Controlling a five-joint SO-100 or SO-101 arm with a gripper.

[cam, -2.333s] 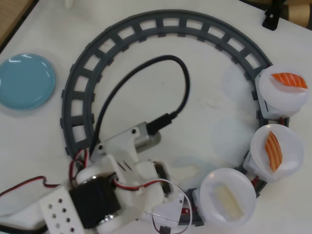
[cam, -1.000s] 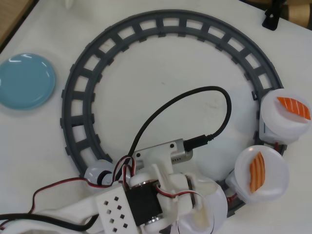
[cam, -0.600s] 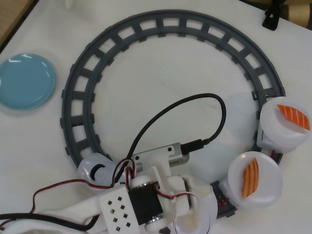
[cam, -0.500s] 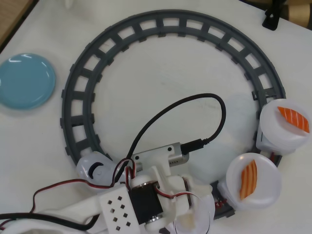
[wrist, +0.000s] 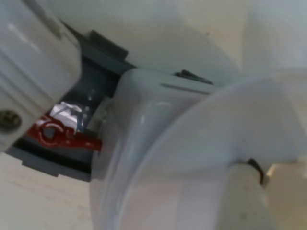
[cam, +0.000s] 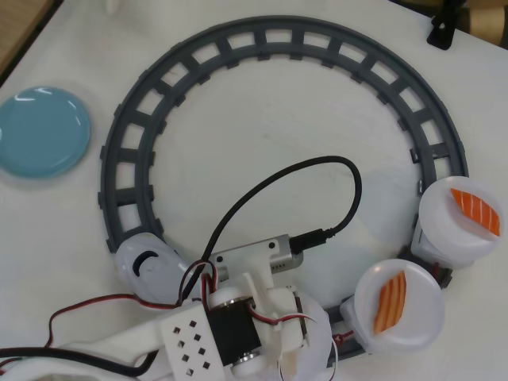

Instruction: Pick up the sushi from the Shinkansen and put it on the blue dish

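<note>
The white Shinkansen [cam: 147, 266] runs on the grey ring track [cam: 127, 151], nose at lower left. Its cars carry round white plates. Two plates show orange salmon pieces [cam: 389, 303] [cam: 475, 210]. My arm covers the third plate at the bottom of the overhead view, and my gripper [cam: 308, 355] hangs right over it. Up close in the wrist view I see that plate's rim [wrist: 158, 158] and a pale cream rounded piece [wrist: 245, 196], which looks like the sushi. Whether the fingers hold it does not show. The blue dish [cam: 40, 131] sits far left, bare.
A black cable [cam: 262, 198] loops from the wrist camera across the inside of the ring. Red wires [cam: 87, 311] trail along the arm at lower left. A black clamp [cam: 440, 32] stands at the top right. The table's edge runs along the upper left corner.
The train has crept clockwise: its nose moved up the left curve and the two salmon plates slid down and left. My arm shifted right, then stayed low over the foremost plate.
</note>
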